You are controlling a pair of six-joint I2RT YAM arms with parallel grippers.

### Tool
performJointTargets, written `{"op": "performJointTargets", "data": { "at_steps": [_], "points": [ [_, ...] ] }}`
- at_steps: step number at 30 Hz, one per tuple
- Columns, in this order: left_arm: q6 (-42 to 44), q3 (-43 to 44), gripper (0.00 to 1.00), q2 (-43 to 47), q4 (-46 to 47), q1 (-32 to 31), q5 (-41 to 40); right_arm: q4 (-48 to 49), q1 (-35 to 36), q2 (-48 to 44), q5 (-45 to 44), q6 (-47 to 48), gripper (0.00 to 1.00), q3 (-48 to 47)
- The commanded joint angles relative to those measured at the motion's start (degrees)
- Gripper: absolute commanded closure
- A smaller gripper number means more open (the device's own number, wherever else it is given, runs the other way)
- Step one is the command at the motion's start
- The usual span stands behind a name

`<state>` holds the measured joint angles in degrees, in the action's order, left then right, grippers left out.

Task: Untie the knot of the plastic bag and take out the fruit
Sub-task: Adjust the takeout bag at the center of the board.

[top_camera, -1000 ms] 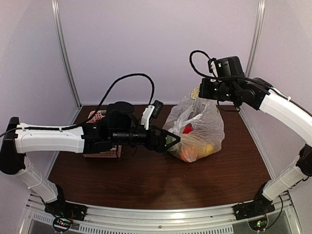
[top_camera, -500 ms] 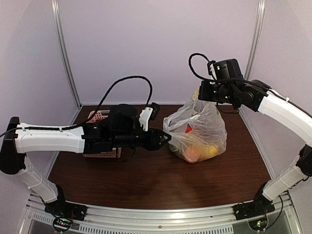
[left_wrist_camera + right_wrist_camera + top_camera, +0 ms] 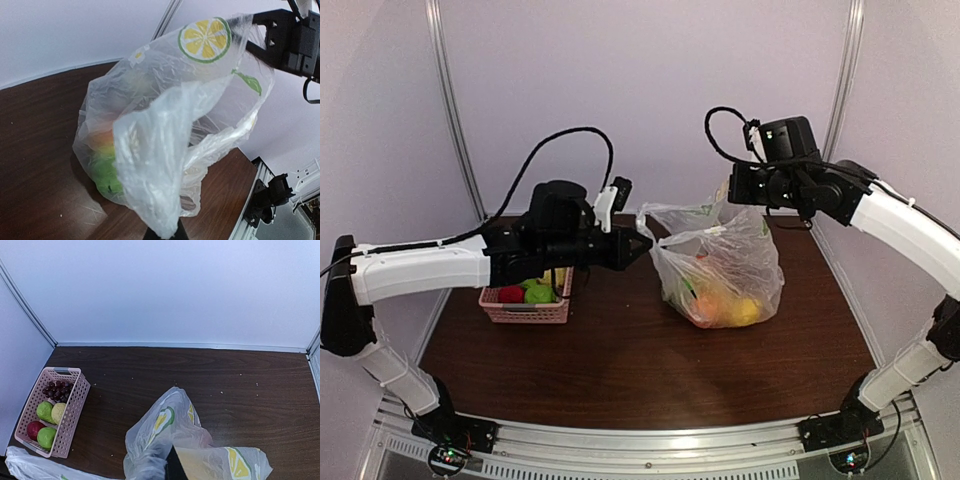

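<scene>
A dark wooden table (image 3: 620,370) seen from above, closed in by pale walls (image 3: 640,100) at the back and both sides, with a metal post (image 3: 455,120) in each back corner and an aluminium rail (image 3: 650,445) along the near edge; the front half of the table is bare, and so is a strip between the two containers.

The bag (image 3: 720,265) sits right of centre towards the back, its bottom on the table and its top pulled up and stretched wide between the arms; the left gripper (image 3: 642,244) is closed, pinching the film at the bag's left edge; the right gripper (image 3: 732,190) is closed on the bag's top right, higher up near the back wall; the knot cannot be picked out among the folds; the fruit (image 3: 720,305) lies heaped in the bottom of the bag, orange, yellow and green showing through the clear film, which bears a lemon-slice print (image 3: 205,39).

A pink basket (image 3: 525,316) stands at the left edge, well apart from the bag, partly under the left arm; it holds grapes (image 3: 56,390), light green round fruits (image 3: 44,410) and one red fruit (image 3: 33,429).
</scene>
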<state>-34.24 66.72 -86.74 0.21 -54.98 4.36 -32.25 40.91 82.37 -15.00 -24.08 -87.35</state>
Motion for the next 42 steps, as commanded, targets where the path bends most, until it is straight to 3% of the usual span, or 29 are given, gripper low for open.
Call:
{"op": "performJointTargets", "data": {
  "at_steps": [1,9,17,25,28,31,34,37,42],
  "points": [
    [4.6,5.9,1.00,-2.0,0.5,5.2,3.3,-0.8,0.1,-0.6,0.3,4.6,1.00,-5.6],
    [7.5,10.7,1.00,-8.8,2.1,13.7,7.1,-0.1,0.3,-2.2,5.7,5.3,1.00,-1.6],
    [7.7,11.9,1.00,-16.8,3.0,16.2,8.5,7.4,1.1,0.8,13.8,0.7,1.00,8.1],
    [6.6,13.3,1.00,-19.9,2.4,17.5,10.0,10.0,1.1,2.1,14.6,-0.6,1.00,9.6],
    [7.0,13.1,0.81,-17.5,1.3,17.5,11.2,9.6,1.1,1.9,12.7,-0.8,1.00,9.3],
    [7.3,11.0,0.54,-13.3,-1.2,17.5,11.9,9.6,1.1,1.9,11.4,-1.3,1.00,9.4],
    [6.6,6.3,0.34,-7.3,-1.9,17.5,14.5,10.1,1.1,2.2,11.3,-2.0,1.00,9.3],
    [6.1,1.0,0.27,-1.1,-3.8,16.9,17.0,10.6,1.1,2.5,11.1,-2.4,1.00,9.2],
    [6.2,-7.3,0.24,9.5,-6.0,13.9,16.4,10.7,1.1,3.1,11.1,-2.6,1.00,9.0]
  ]
}}
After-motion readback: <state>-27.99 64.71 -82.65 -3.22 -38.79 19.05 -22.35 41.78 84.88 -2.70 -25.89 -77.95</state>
